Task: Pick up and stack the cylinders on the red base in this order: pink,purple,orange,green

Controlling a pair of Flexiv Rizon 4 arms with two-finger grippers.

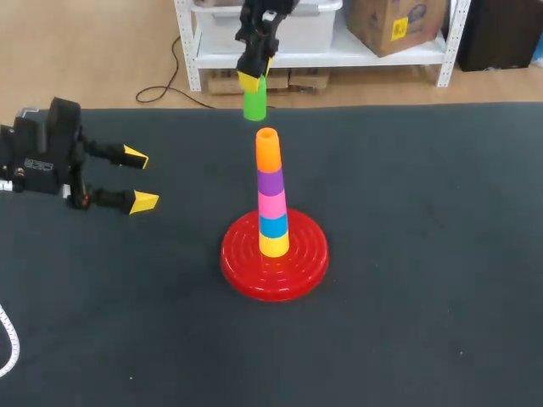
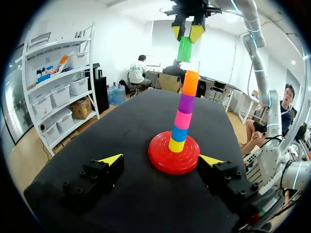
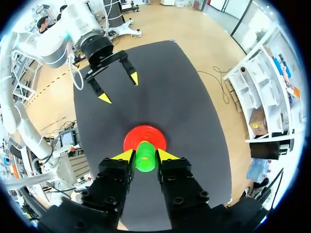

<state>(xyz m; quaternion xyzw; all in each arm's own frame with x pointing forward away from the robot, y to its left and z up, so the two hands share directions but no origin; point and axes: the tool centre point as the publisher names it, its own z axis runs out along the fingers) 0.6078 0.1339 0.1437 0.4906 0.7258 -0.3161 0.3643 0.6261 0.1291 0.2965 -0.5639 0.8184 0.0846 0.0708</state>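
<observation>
From above, a red round plastic base sits near the middle of the dark cloth-covered desk. On its peg stand 5 plastic cylinders, from the bottom up: yellow cylinder, blue cylinder, pink cylinder, purple cylinder and orange cylinder. The green plastic cylinder hangs in the air beyond the top of the stack, apart from the orange cylinder, pinched at its upper end by the fingers of the right gripper. The left gripper is well to the left of the base, its 2 fingers spread wide with nothing between them.

In the left wrist view, the left gripper is spread, with the red round plastic base ahead of it between the lines of its fingers and untouched. The green plastic cylinder is above the orange cylinder, with a gap between them, held from above by the right gripper.

In the right wrist view, the right gripper pinches the green plastic cylinder from 2 sides, directly over the red round plastic base. The stack is hidden under the cylinder. The left gripper lies beyond the base, fingers apart.
</observation>
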